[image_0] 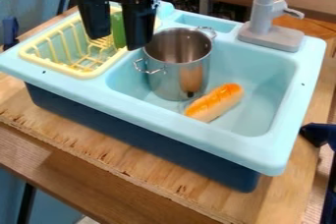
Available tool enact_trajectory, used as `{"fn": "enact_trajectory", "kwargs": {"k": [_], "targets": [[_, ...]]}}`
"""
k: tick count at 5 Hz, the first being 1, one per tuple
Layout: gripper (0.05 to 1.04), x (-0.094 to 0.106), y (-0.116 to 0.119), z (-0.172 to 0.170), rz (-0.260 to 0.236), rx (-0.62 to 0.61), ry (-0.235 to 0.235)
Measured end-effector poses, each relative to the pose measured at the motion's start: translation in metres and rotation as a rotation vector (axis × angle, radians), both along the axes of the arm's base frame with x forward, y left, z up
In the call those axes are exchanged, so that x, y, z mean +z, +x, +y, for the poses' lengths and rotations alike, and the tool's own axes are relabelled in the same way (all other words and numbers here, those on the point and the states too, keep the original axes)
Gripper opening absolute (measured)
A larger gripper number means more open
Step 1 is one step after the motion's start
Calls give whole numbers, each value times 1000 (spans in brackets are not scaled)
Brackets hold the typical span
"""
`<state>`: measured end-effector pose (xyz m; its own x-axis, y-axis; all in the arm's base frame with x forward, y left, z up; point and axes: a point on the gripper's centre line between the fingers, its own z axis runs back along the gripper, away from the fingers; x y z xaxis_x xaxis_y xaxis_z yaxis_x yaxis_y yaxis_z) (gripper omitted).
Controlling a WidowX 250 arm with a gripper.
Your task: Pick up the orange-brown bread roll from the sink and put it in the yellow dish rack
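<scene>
Lowering could snag the dish rack [85,74] at the sink's [72,88] left edge; I can't tell whether your gripper [117,42] pinches the green object [117,31] by its right rim; swinging right could topple the steel pot [172,76].

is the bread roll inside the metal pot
No, the bread roll lies on the floor of the sink basin, beside the metal pot.
</scene>
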<state>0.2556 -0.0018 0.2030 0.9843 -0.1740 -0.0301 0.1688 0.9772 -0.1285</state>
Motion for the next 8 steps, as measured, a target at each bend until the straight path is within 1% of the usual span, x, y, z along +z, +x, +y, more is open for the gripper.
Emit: {"fn": "enact_trajectory", "kwargs": {"k": [1,2,3,4,5,7,8], "targets": [[999,-8,0,-1,24,2,0],[999,-21,12,-28,-63,-17,32],[998,-31,25,-42,-108,-9,81],[998,-44,33,-60,-99,-30,112],[999,-50,44,-63,-90,-11,129],[998,-60,59,-62,-96,24,130],[998,-73,66,-60,-103,62,128]]}}
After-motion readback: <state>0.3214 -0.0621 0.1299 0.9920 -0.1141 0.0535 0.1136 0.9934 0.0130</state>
